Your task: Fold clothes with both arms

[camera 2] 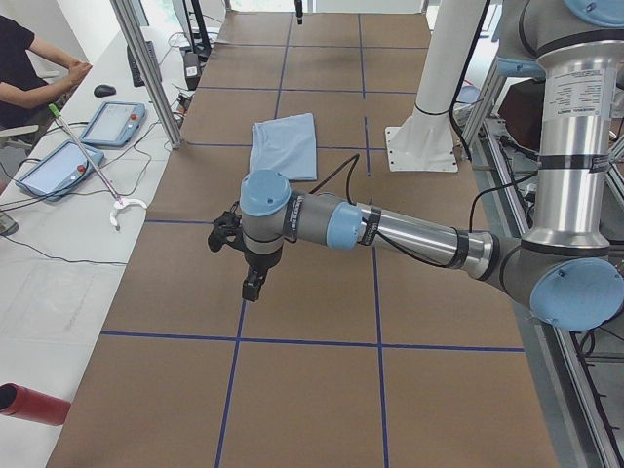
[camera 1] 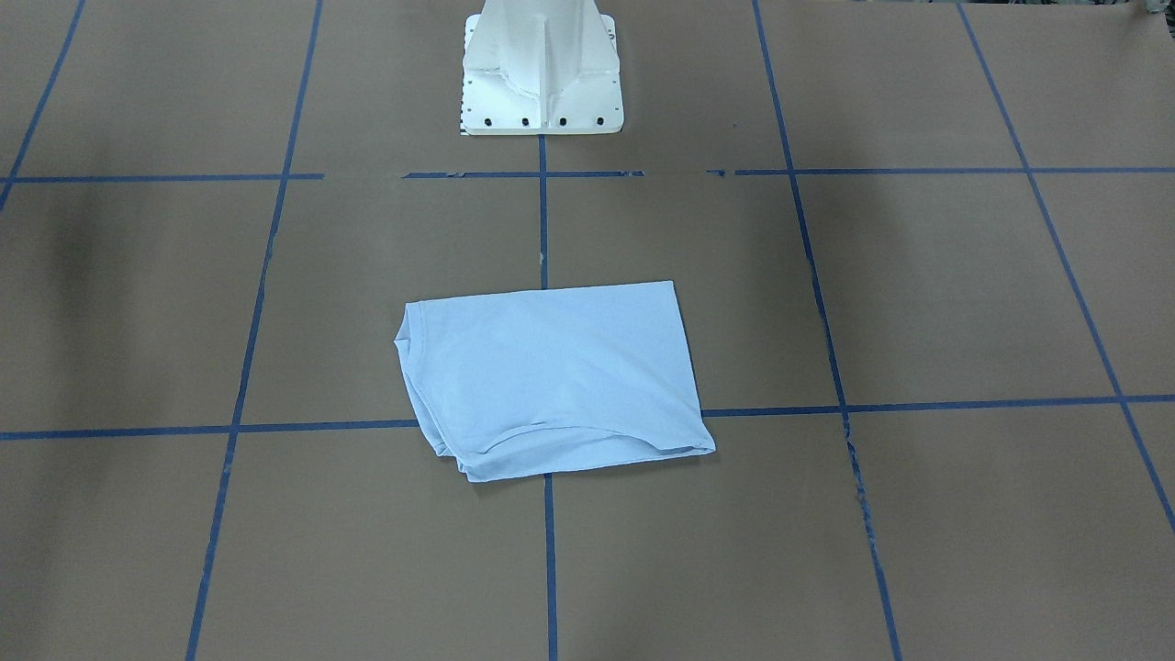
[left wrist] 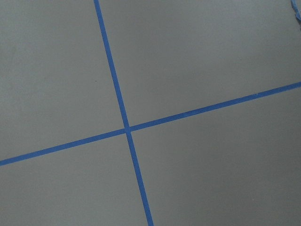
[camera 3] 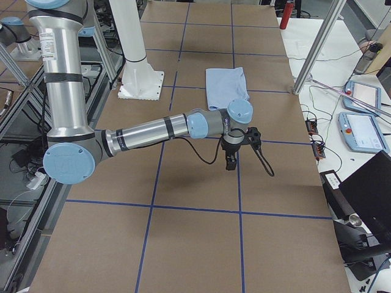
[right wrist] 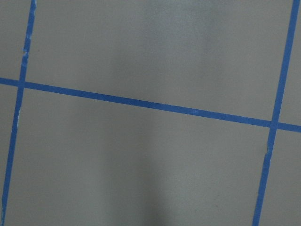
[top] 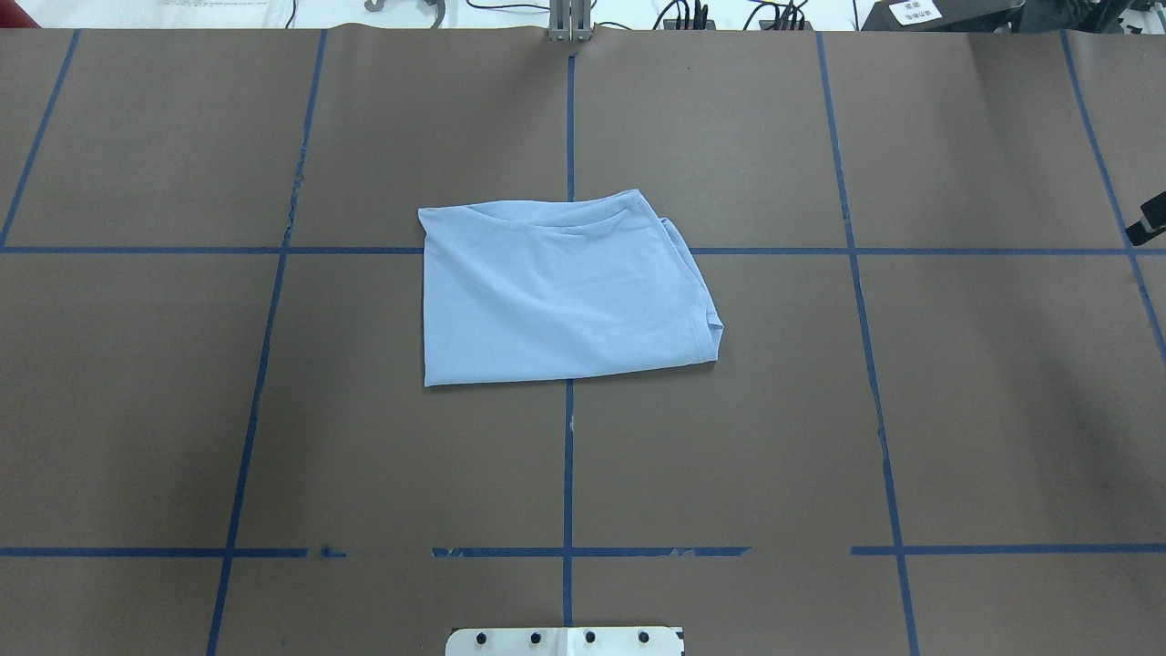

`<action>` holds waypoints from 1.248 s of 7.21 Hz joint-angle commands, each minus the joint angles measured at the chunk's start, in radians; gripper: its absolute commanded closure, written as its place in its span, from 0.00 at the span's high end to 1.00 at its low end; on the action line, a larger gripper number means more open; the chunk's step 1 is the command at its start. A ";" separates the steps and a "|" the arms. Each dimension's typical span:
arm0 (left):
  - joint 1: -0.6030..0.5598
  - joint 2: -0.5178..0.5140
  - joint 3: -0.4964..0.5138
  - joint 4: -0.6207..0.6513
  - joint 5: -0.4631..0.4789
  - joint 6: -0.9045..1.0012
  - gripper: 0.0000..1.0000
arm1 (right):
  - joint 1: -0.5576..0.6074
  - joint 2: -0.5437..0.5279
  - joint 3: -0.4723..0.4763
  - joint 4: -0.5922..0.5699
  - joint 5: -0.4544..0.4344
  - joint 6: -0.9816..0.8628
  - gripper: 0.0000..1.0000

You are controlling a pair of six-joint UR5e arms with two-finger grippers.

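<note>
The light blue T-shirt (camera 1: 560, 376) lies folded into a rough rectangle at the table's middle, over a blue tape cross; it also shows in the overhead view (top: 560, 292). Its collar, label and chest graphic are hidden. Both arms are held far out to the sides, away from the shirt. The left gripper (camera 2: 252, 285) hangs above bare table in the exterior left view; I cannot tell whether it is open or shut. The right gripper (camera 3: 230, 163) hangs above bare table in the exterior right view; I cannot tell its state either. Both wrist views show only table and tape.
The brown table (top: 956, 410) carries a grid of blue tape lines. The white pedestal base (camera 1: 542, 69) stands at the robot's edge. A side bench holds tablets (camera 2: 112, 122) with a person seated there. A red cylinder (camera 2: 34, 405) lies beside the table.
</note>
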 commanded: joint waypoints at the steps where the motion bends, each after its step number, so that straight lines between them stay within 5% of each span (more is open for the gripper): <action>1: 0.001 -0.002 0.008 0.000 0.001 0.001 1.00 | -0.006 0.003 -0.002 0.000 -0.015 0.003 1.00; 9: 0.001 0.007 0.085 0.012 0.012 0.003 1.00 | 0.051 -0.095 -0.005 0.003 -0.017 -0.002 1.00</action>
